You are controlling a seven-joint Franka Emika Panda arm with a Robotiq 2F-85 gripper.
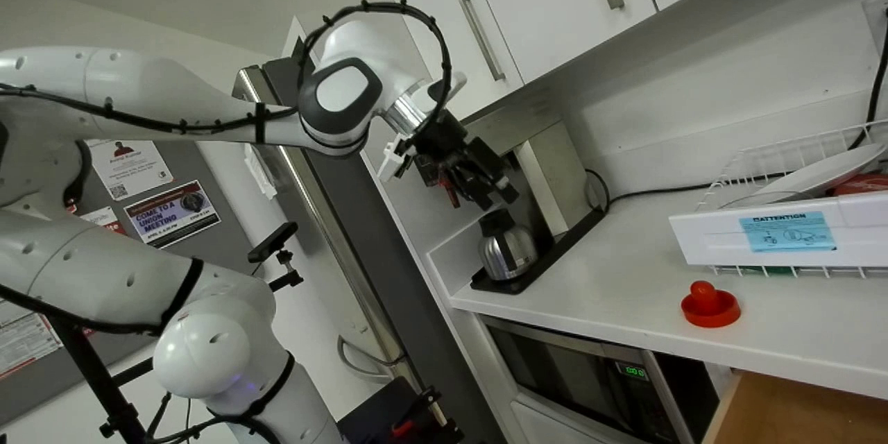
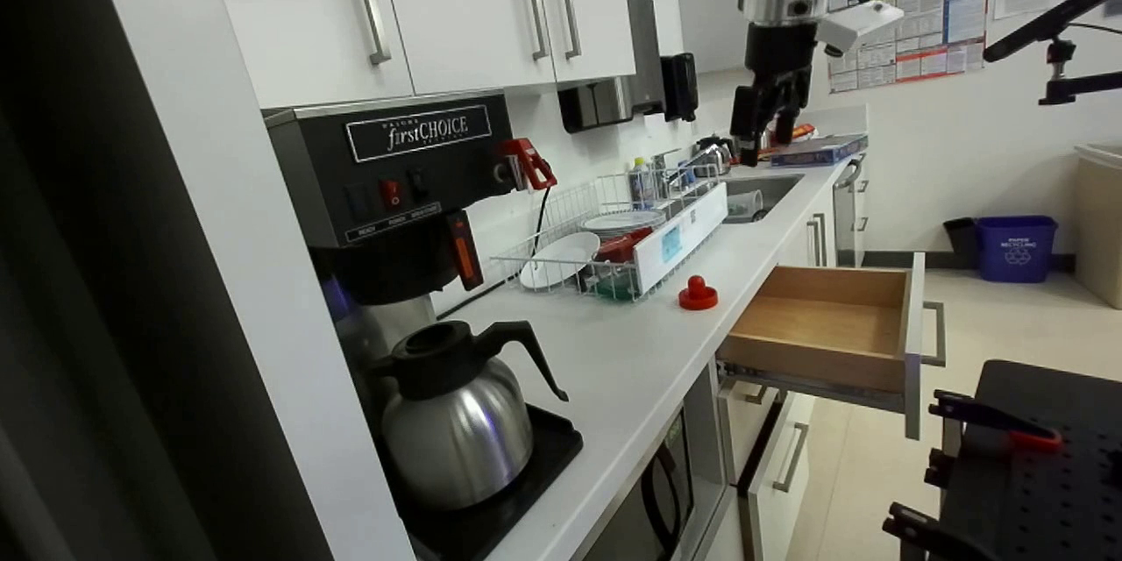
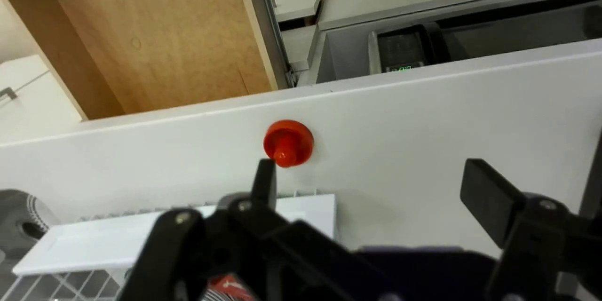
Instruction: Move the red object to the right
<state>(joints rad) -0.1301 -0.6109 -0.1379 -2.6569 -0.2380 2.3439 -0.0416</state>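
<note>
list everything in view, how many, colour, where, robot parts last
red object: 1, red, on counter by dish rack
counter: 1, white, below wall cabinets
dish rack: 1, white, on counter
plates: several, white, in dish rack
coffee machine: 1, black, on counter
coffee pot: 1, mostly silver, on coffee machine's base
wall cabinets: several, white, above counter
microwave: 1, dark, below counter
drawer: 1, brown inside, open, below counter
sink: 1, grey, in counter
small items: several, mixed colours, beyond sink
recycling bin: 1, blue, on floor
likely fridge: 1, grey, near coffee machine
posters: several, mixed colours, on walls
perforated tabletop: 1, black, near drawer
robot arm: 1, mostly white, near counter
jaws: 1 pair, black, open, above counter
</note>
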